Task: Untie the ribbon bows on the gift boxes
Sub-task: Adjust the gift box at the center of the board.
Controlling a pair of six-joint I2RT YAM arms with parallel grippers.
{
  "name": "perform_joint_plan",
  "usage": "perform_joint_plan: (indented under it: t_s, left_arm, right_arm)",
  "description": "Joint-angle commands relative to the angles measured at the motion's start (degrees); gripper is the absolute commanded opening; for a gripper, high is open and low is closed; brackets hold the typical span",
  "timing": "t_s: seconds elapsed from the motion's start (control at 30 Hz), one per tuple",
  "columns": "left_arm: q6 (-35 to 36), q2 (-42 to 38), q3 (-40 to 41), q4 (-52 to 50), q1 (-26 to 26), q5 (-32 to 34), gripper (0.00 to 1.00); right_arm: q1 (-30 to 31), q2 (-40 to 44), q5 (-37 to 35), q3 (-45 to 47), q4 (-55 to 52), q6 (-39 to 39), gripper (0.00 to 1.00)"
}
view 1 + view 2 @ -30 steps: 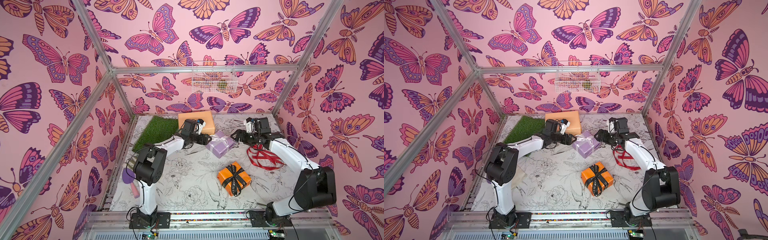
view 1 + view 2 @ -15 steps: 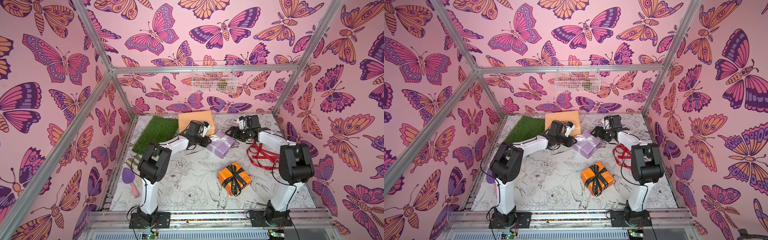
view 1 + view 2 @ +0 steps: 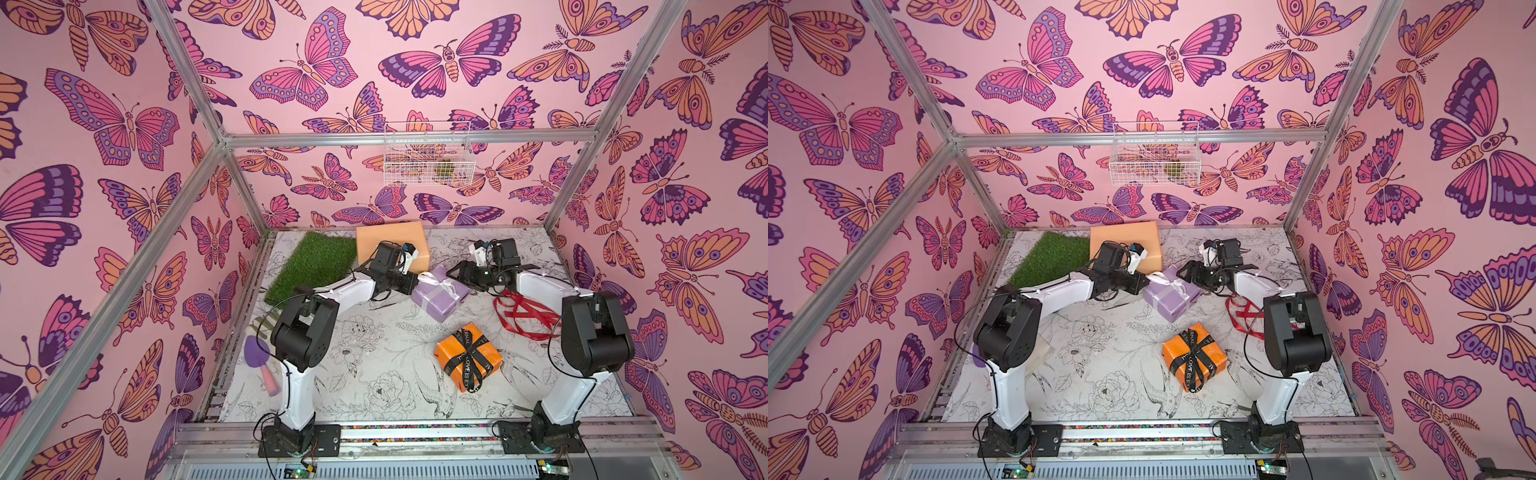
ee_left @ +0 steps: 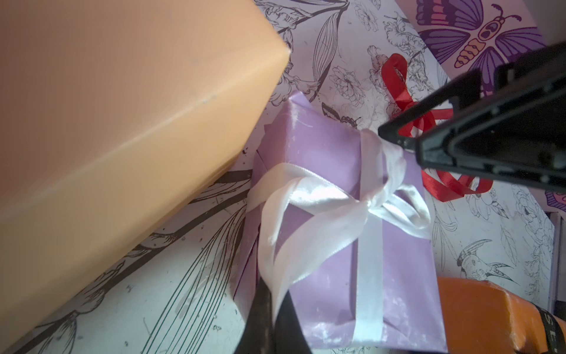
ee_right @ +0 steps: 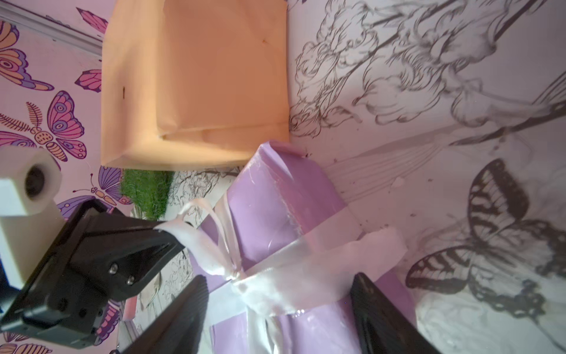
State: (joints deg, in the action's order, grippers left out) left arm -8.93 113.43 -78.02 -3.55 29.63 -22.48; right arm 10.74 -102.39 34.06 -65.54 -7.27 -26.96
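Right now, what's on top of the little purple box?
A white ribbon tied in a bow lies across the top of the lilac box. The left gripper is shut on one strand of it; the right gripper stands open over the knot. Paper under its bands is hidden.

You are looking at a robot test cell in a lab, not a lived-in room. In both top views a frame of aluminium bars (image 3: 409, 139) holds wall panels (image 3: 124, 124) printed with butterflies, boxing in a small tabletop covered by a sheet of flower line drawings (image 3: 374, 386). At the near edge the left arm (image 3: 303, 332) and right arm (image 3: 594, 332) are bolted to a metal rail (image 3: 415, 434). A wire basket (image 3: 428, 153) hangs on the far wall, and a patch of fake grass (image 3: 316, 266) lies at the far left.
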Motion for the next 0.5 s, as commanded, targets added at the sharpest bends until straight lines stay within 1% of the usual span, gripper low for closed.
perform_joint_plan:
  t_s: [0.0,0.03,0.07,0.1,0.13,0.27,0.33,0.47]
  left_arm:
    - [-1.63,-2.16,1.87,-1.10,-1.33,0.96,0.16]
    - [-1.96,-2.25,1.94,-1.15,-1.82,0.66,0.28]
    - [-2.45,-2.39,2.10,-1.14,-2.30,0.47,0.37]
    - [-2.82,-2.58,2.20,-1.11,-2.70,0.28,0.44]
    - [-3.14,-2.81,2.34,-1.19,-3.16,0.09,0.49]
    - [-4.07,-4.38,3.40,-1.11,-4.21,0.09,0.50]
    - [-4.54,-5.24,3.98,-1.11,-4.60,-0.06,0.50]
    - [-6.01,-5.94,4.58,-0.96,-4.75,-1.40,0.51]
  right_arm:
    - [2.64,2.81,2.32,3.59,0.49,-2.71,0.75]
    - [3.27,3.78,2.04,4.64,0.51,-3.34,0.75]
    - [3.74,4.69,1.56,5.35,0.30,-3.59,0.75]
    - [4.01,5.56,0.61,5.74,-0.38,-3.54,0.76]
    - [4.11,6.46,-0.85,5.86,-1.66,-3.34,0.76]
    - [4.11,9.84,-11.03,3.79,-9.68,-1.33,0.76]
    - [4.11,10.49,-12.17,3.09,-10.57,-1.40,0.74]
    - [5.10,9.31,-11.27,2.07,-9.35,-2.09,0.70]
